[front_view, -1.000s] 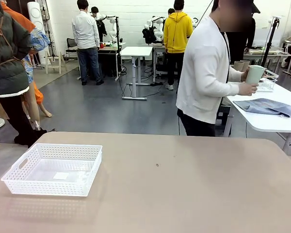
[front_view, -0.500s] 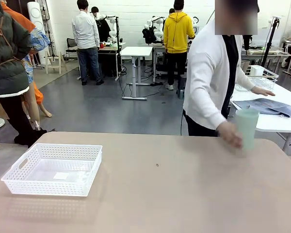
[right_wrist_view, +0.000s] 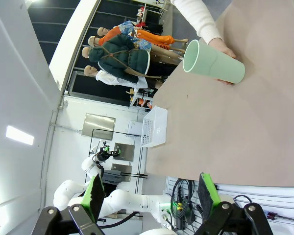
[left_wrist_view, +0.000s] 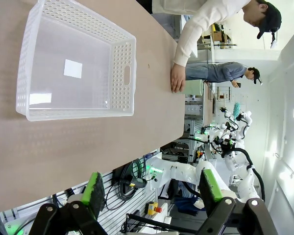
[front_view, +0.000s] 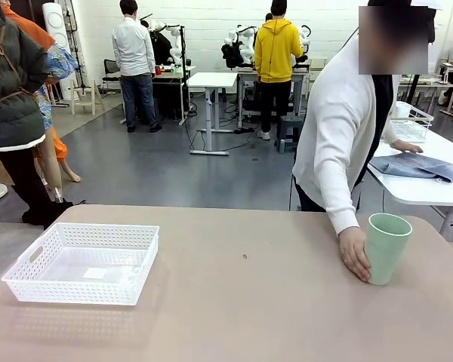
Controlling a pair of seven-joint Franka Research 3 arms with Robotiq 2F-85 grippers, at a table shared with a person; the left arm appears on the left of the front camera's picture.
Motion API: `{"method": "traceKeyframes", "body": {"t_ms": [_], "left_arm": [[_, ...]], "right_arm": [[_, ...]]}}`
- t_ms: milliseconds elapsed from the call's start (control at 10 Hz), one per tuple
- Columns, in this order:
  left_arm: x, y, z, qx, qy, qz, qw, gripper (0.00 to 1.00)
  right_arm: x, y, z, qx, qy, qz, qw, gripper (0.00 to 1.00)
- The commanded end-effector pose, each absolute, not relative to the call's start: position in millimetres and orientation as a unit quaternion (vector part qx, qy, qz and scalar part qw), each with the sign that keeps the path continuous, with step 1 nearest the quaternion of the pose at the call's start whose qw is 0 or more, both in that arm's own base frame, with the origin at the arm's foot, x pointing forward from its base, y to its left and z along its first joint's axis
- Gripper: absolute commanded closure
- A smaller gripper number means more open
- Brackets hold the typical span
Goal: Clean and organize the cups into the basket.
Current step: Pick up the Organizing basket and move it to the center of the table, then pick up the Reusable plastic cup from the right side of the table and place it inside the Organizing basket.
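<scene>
Our left tool hangs with its jaws spread wide and empty above the table, and we see the white basket in the upper left of its frame. Our right tool gapes empty too. At the front view's lower right, a person's hand clasps the upright mint cup.

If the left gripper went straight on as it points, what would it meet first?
Probably the bare table ahead of the left gripper, or the near wall of the basket just beyond; depth is unclear.
</scene>
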State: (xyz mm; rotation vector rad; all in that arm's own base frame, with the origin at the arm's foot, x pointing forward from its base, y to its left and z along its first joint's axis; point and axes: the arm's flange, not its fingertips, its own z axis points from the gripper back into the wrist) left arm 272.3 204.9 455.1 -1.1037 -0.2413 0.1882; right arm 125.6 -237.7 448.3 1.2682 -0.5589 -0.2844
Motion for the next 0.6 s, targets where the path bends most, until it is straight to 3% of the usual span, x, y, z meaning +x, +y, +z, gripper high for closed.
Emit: {"method": "traceKeyframes", "body": {"t_ms": [0,100,200,400,500], "left_arm": [[272,205,457,-0.521,-0.116,0.088,0.841,0.00],[272,205,455,-0.522,-0.114,0.089,0.840,0.00],[280,199,465,-0.504,-0.109,0.041,0.856,0.00],[313,175,480,-0.374,-0.130,-0.059,0.916,0.00],[330,156,482,-0.318,-0.097,-0.083,0.939,0.00]], "right_arm": [[121,-239,448,0.586,-0.264,-0.126,0.756,0.00],[126,-238,448,0.583,-0.257,-0.131,0.760,0.00],[141,-233,449,0.572,-0.259,-0.055,0.776,0.00],[190,-227,445,0.549,-0.272,0.139,0.778,0.00],[215,-222,437,0.526,-0.276,0.223,0.773,0.00]]}}
